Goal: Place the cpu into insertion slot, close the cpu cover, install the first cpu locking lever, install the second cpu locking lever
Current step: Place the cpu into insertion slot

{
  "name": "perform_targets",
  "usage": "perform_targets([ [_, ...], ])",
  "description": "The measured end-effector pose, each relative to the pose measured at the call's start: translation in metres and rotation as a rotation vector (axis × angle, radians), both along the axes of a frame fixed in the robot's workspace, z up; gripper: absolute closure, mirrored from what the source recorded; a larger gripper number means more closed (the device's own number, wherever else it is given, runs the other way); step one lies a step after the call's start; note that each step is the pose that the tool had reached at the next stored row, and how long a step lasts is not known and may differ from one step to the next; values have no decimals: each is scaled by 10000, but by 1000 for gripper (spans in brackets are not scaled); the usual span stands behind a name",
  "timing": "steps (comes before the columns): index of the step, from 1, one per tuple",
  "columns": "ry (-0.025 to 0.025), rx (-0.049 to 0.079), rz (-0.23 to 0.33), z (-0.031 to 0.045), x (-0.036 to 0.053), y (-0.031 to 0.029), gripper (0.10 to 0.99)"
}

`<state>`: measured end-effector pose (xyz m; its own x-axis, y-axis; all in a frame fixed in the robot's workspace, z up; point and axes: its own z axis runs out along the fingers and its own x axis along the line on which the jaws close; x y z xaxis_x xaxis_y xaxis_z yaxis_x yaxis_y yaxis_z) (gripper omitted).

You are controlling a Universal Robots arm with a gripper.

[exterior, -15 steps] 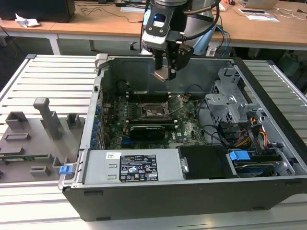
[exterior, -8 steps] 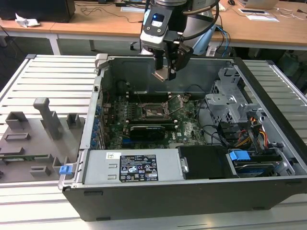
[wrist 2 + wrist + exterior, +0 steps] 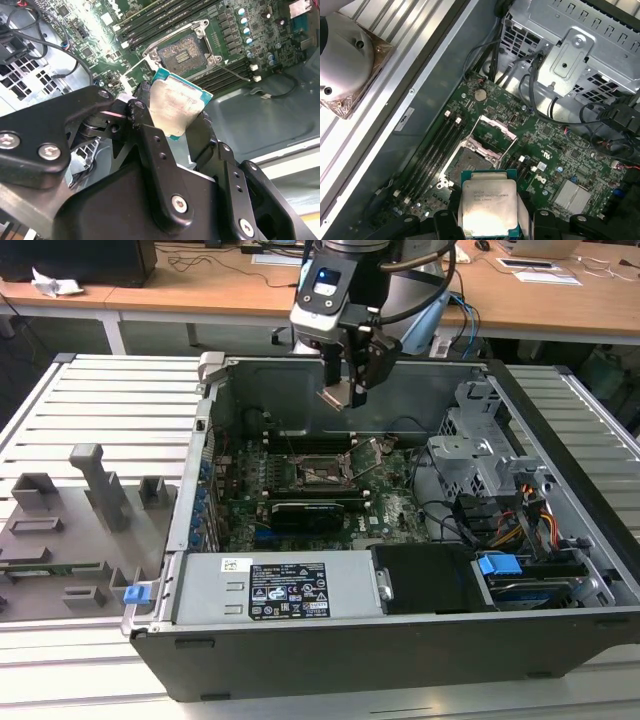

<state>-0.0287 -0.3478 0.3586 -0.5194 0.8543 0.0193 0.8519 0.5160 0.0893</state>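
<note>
Though aloft, cpu [image 3: 487,209] in pincer [image 3: 172,107]

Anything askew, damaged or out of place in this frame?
Nothing stands out. The gripper holds the cpu by its edges above the motherboard, near the insertion slot, whose contacts are exposed. No damage shows.

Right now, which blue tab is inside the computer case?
The blue tab at the exterior view's right; the other blue tab sits outside, on the case corner at that view's left.
</note>
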Motion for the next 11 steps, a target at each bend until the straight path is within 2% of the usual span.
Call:
perform_targets([
  [11,1,1,-829,-14,0,0,561],
])
